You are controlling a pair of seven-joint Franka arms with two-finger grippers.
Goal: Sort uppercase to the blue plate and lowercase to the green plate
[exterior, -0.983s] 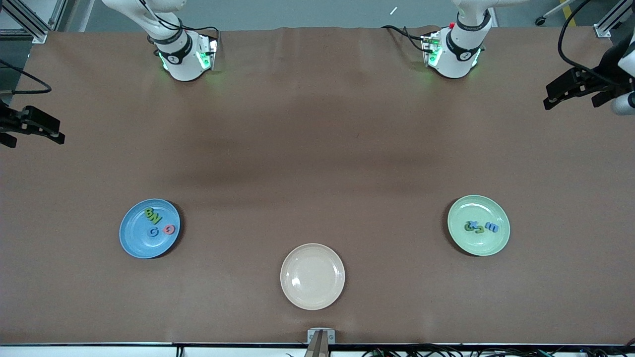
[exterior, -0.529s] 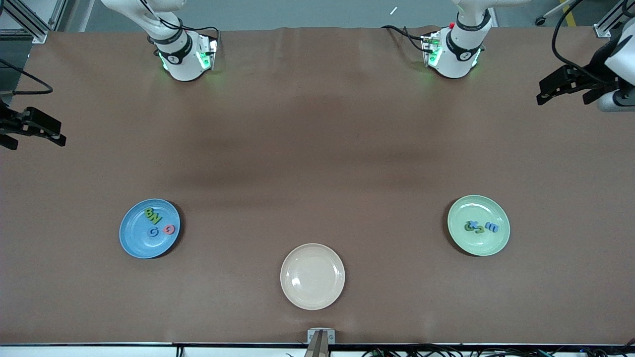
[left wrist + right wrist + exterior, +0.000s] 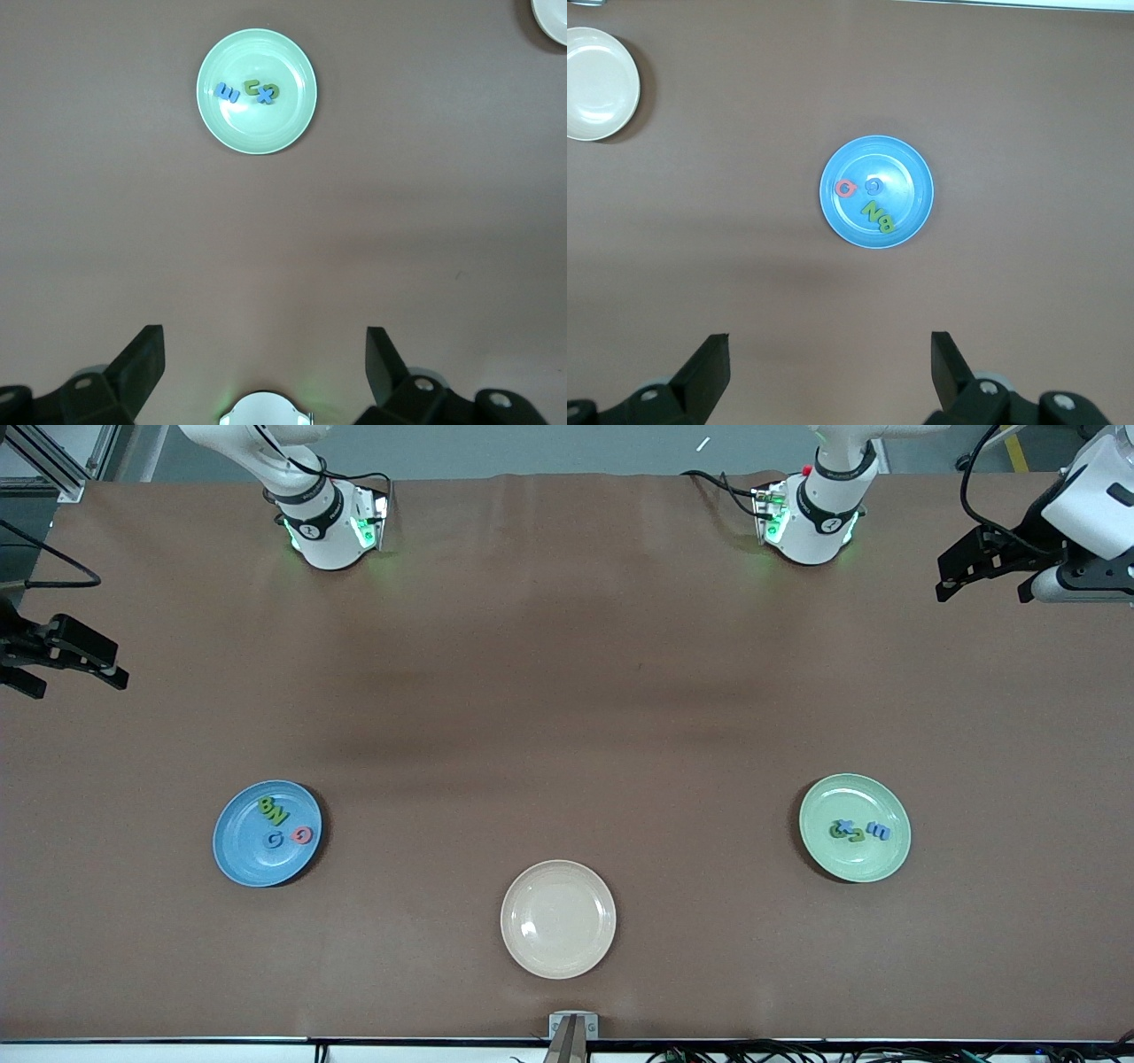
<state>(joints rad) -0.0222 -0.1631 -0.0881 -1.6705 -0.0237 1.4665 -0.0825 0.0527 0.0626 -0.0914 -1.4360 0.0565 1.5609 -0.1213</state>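
Observation:
The blue plate (image 3: pixel 237 859) lies toward the right arm's end of the table and holds the uppercase pieces: green B and N (image 3: pixel 273 810), a blue G (image 3: pixel 276 839) and a pinkish-red round letter (image 3: pixel 303 834). The green plate (image 3: pixel 855 868) lies toward the left arm's end and holds the lowercase pieces: a blue m (image 3: pixel 879 833), a blue x (image 3: pixel 856 833) and green letters (image 3: pixel 839 830). My left gripper (image 3: pixel 982 592) hangs open and empty over its end of the table, well away from the green plate (image 3: pixel 257 128). My right gripper (image 3: pixel 81 688) hangs open and empty over its own end, apart from the blue plate (image 3: pixel 905 173).
An empty cream plate (image 3: pixel 558 919) sits between the two coloured plates, nearer the front camera. Both arm bases (image 3: pixel 328 522) (image 3: pixel 811 518) stand along the table's edge farthest from that camera. A brown cloth (image 3: pixel 567 691) covers the table.
My left gripper has drawn back toward its base and a little inward along the table. The right gripper has shifted only slightly. Plates and letters have not moved.

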